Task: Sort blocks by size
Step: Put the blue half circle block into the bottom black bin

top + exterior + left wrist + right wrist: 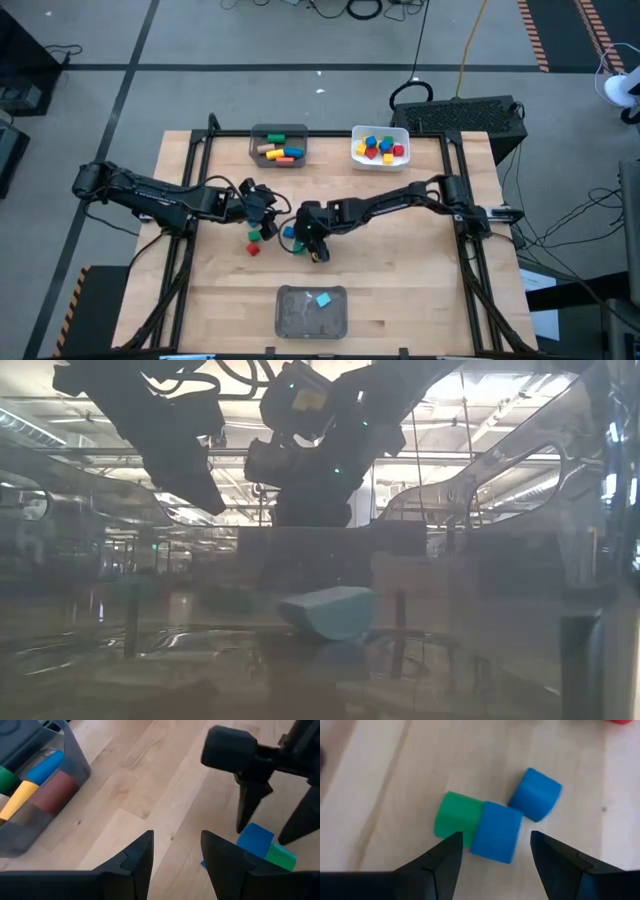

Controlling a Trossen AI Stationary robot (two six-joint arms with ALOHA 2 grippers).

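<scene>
My right gripper (pixel 495 836) is open and low over the middle of the table. Its fingers stand on either side of a blue block (pixel 496 831) without touching it. A green block (pixel 454 816) lies against that block's side, and a second blue block (pixel 536 794) lies just beyond, all flat on the wood. My left gripper (pixel 176 837) is open with nothing between its fingers, above bare wood just left of the right gripper (pixel 306 242). A green block (pixel 255 235) and a red block (pixel 253 249) lie near it.
At the far edge a grey bin (pixel 279 133) holds long blocks and a white bin (pixel 380 130) holds several small cubes. A grey bin (pixel 282 312) at the near edge holds one light blue block (pixel 323 299). Bare wood lies left and right of the middle.
</scene>
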